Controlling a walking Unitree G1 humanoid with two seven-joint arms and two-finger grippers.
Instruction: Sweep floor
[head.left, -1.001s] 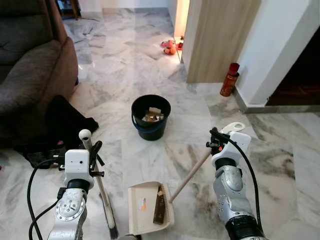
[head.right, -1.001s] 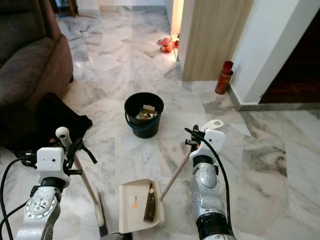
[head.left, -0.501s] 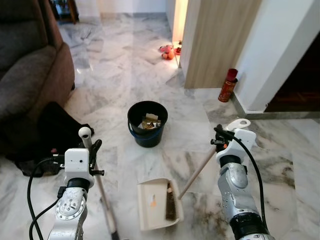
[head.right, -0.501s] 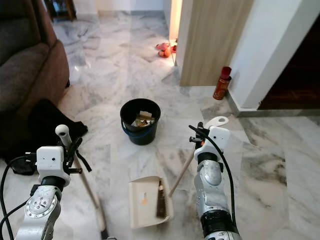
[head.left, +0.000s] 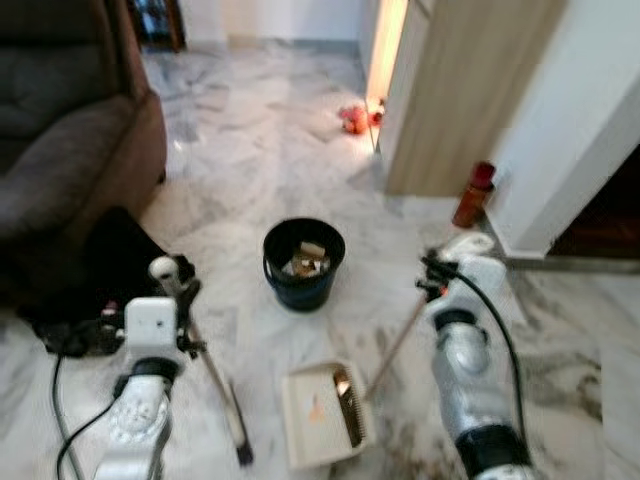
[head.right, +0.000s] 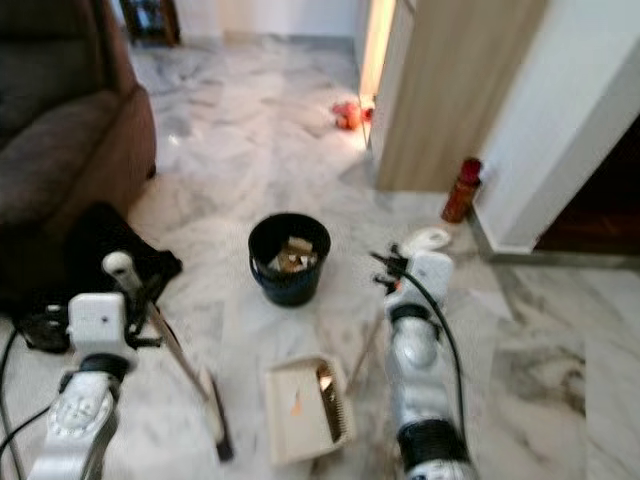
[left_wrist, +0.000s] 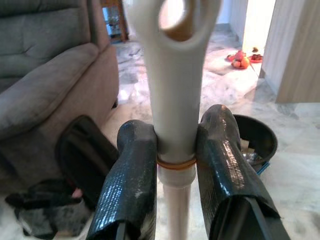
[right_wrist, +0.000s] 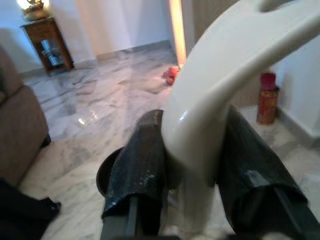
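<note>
- Dustpan (head.left: 322, 417) of cream plastic lies flat on the marble floor (head.left: 250, 180), below and between the two grippers; brown debris sits by its ridged edge with a small orange scrap near its middle.
- Its long handle (head.left: 395, 345) slants up to the right gripper (right_wrist: 192, 150), whose two black fingers (right_wrist: 137, 165) are clamped on the cream curved grip at the top.
- Broom (head.left: 205, 370) has a white handle with an eyelet end; the left gripper (left_wrist: 175, 150) pinches it just under that eyelet, one finger (left_wrist: 131, 180) on each side, at an orange band. The shaft slants down to a dark head on the floor just left of the dustpan.
- Black bucket (head.left: 303, 262) with a blue band stands ahead of both grippers, between them, holding crumpled paper and brown scraps.
- Brown sofa (head.left: 70, 150) stands ahead of the left gripper, with a black bag (head.left: 110, 260) at its foot.
- Red spray can (head.left: 473, 195) stands ahead of the right gripper, by the wooden panel (head.left: 465, 90).
- Orange objects (head.left: 355, 118) lie far ahead on the floor.
</note>
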